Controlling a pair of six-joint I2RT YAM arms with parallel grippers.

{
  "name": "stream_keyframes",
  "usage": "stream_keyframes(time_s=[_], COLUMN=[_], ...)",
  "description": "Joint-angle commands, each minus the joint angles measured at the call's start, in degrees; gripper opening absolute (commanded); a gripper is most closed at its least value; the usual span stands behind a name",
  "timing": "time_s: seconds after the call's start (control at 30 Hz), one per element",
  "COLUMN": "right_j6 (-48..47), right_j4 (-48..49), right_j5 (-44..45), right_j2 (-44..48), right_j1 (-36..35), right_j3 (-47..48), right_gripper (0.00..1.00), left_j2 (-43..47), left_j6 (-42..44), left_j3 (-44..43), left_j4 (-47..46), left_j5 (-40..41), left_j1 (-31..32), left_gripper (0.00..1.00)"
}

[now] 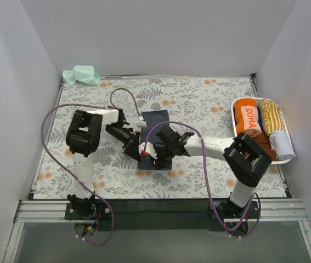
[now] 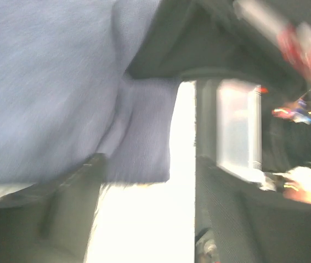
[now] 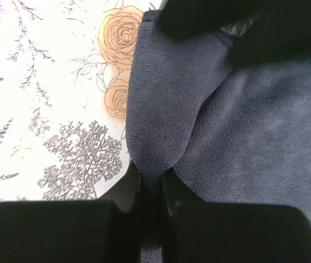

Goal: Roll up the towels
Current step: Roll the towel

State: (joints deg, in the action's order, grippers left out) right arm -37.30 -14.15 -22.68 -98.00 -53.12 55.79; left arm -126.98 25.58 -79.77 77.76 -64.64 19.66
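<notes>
A dark navy towel (image 1: 154,123) lies flat at the middle of the floral table covering, its near end lifted under both grippers. My right gripper (image 1: 160,152) is shut on a pinched fold of the navy towel (image 3: 160,109); the fold runs down between the closed jaws of the gripper (image 3: 152,181). My left gripper (image 1: 137,143) is at the towel's near left edge. In the blurred left wrist view its jaws stand wide apart around the gripper's middle (image 2: 147,186), with the navy towel (image 2: 56,82) lying beyond the left finger (image 2: 40,213). A mint green towel (image 1: 82,75) lies crumpled at the back left corner.
A white oval basket (image 1: 233,118) at the right edge holds a rolled orange towel with white lettering (image 1: 248,117), a yellow-striped roll (image 1: 272,112), a pale grey roll (image 1: 282,144) and a brown one (image 1: 263,139). White walls enclose the table.
</notes>
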Motion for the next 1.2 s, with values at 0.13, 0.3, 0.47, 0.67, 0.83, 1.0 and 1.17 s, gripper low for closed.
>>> stream_keyframes(time_s=[0.13, 0.3, 0.47, 0.67, 0.83, 1.0, 1.17], right_j6=[4.07, 4.52, 2.5, 1.97, 2.05, 1.97, 2.49], right_j4=[-18.09, -25.21, -32.93, -37.96, -40.16, -41.83, -42.89], right_j5=[-19.06, -27.59, -32.33, -35.5, -35.59, -36.03, -37.0], right_j2=[-9.73, -18.36, -28.73, -36.38, -39.81, -41.4, -40.88], right_j1=[6.01, 9.61, 12.07, 13.66, 13.92, 14.01, 15.06], right_j3=[8.97, 15.3, 23.04, 28.22, 30.6, 31.4, 31.13], right_gripper=[0.01, 0.01, 0.01, 0.01, 0.01, 0.01, 0.04], left_j2=[23.24, 44.67, 66.58, 69.25, 62.66, 52.11, 45.85], left_j6=[0.54, -6.33, -3.09, -3.61, -2.12, -0.97, -1.33], left_j3=[10.67, 24.02, 39.49, 46.89, 48.48, 48.66, 46.99], left_j4=[-18.67, -36.49, -44.96, -54.89, -64.74, -70.98, -68.8], left_j5=[8.56, 16.46, 28.93, 45.38, 50.4, 57.25, 57.62], left_j1=[-17.18, -17.47, -0.45, 21.8, 30.68, 34.21, 35.01], left_gripper=[0.69, 0.7, 0.75, 0.78, 0.76, 0.66, 0.24])
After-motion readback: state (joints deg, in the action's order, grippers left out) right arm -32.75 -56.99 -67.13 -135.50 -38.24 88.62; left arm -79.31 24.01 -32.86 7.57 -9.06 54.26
